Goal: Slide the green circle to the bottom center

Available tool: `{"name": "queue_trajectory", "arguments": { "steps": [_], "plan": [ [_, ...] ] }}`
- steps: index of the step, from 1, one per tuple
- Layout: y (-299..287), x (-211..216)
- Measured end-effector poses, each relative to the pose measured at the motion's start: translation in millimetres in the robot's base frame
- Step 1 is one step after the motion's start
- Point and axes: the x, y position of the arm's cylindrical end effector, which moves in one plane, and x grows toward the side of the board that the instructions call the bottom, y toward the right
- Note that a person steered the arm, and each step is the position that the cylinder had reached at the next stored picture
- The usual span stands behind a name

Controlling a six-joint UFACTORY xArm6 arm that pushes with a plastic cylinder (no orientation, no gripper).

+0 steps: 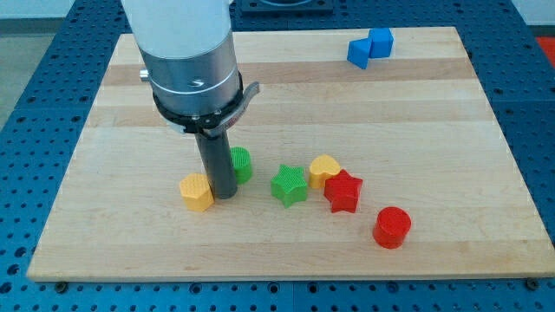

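The green circle (241, 164) sits left of the board's middle, partly hidden behind my dark rod. My tip (223, 195) rests on the board just below and left of the green circle, touching or nearly touching it. A yellow hexagon-like block (197, 191) lies right beside the tip on the view's left. The arm's grey body hangs over the upper left of the board.
A green star (289, 185) lies right of the green circle. A yellow heart (324, 170), a red star (343, 191) and a red circle (392, 227) trail toward the lower right. Two blue blocks (369, 48) sit at the top right. The wooden board (286, 104) ends at blue table surroundings.
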Motion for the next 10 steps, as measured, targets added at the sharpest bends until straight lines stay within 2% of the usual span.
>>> {"name": "queue_trajectory", "arguments": {
  "steps": [2,3,5,6,7,10],
  "plan": [
    [-36.0,-3.9],
    [-35.1,-23.7],
    [18.6,-47.9],
    [21.2,-55.3],
    [42.4,-95.0],
    [48.2,-93.5]
  ]
}}
